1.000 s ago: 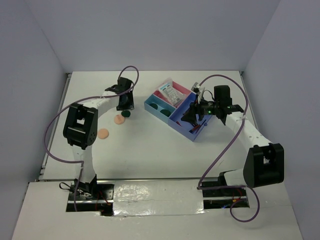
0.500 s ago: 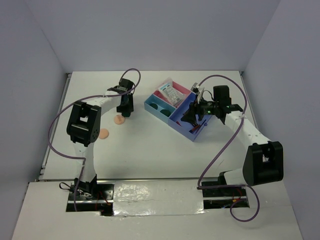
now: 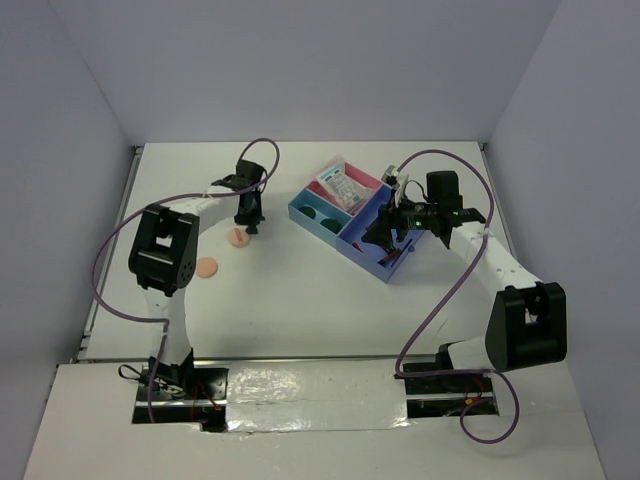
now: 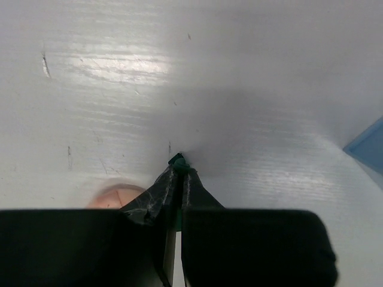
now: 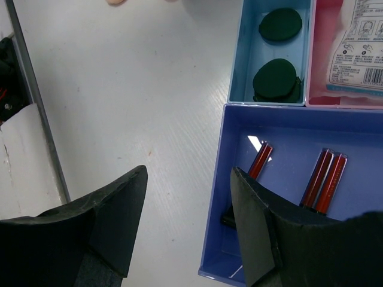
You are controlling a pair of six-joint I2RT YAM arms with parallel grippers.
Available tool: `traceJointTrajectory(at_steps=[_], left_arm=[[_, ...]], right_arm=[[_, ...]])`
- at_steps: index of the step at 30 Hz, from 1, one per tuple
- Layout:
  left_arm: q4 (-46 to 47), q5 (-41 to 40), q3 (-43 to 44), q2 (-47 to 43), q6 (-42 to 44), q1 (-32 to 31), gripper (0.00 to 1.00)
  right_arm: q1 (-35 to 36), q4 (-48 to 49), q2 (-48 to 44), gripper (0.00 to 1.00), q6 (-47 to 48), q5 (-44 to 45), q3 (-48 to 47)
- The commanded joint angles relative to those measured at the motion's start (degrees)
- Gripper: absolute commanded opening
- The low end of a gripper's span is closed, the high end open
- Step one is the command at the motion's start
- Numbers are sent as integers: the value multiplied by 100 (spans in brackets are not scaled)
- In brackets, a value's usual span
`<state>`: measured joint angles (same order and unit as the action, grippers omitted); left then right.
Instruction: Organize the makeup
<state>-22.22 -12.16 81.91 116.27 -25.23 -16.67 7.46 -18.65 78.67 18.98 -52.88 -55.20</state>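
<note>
White tabletop [image 3: 300,310] is stretching between plain grey walls, carrying a blue tray [image 3: 300,215] toward the right rear.

The left gripper [image 4: 179,166] is pinching a green disc [image 4: 178,160] edge-on. Its jaws are pressed together, with only a sliver of green showing at the tips. Whether the disc is touching the tabletop or hanging just above it, I cannot tell. A peach disc [image 4: 114,196] is lying just beside the tips, half hidden behind one finger. From above, the left gripper [image 3: 250,224] is pointing down at a slant, left of the tray and apart from it, with the arm reaching forward and bending inward at the elbow. A second peach disc [image 3: 206,267] is lying nearer the arm's base.

The right gripper [image 5: 188,170] is hovering with jaws spread wide and holding nothing, straddling the near wall of the tray [image 5: 214,209]. Beneath it, three red sticks [image 5: 317,178] are lying in the blue compartment, two side by side and one apart. Three more green discs [image 5: 275,78] are sitting in the light-blue compartment. A white packet [image 5: 359,42] is lying in the pink one. From above, the right gripper [image 3: 385,240] is tilting down over the tray's near right end, with the forearm coming in from the right.
</note>
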Motion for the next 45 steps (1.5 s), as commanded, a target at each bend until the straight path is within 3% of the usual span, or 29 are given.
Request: traceJointTrajectory(at_steps=[1, 11, 19, 33, 42, 45], left_arm=[[270, 731, -377, -507, 19, -30, 4], [2256, 2480, -1686, -1879, -666, -231, 1], [3407, 2860, -1521, -1582, -1256, -662, 5], [2820, 2395, 70, -324, -1230, -988, 26], [2354, 2166, 168, -262, -966, -1005, 45], [2336, 2166, 150, -289, -939, -1005, 46]], right_arm=[[-34, 11, -63, 65, 53, -29, -237], [-26, 37, -54, 65, 35, -47, -219], [-34, 55, -89, 65, 44, -12, -167], [-34, 55, -151, 66, 88, 15, -123], [-26, 46, -89, 66, 97, 6, -158], [-35, 46, -80, 66, 97, 6, -167]])
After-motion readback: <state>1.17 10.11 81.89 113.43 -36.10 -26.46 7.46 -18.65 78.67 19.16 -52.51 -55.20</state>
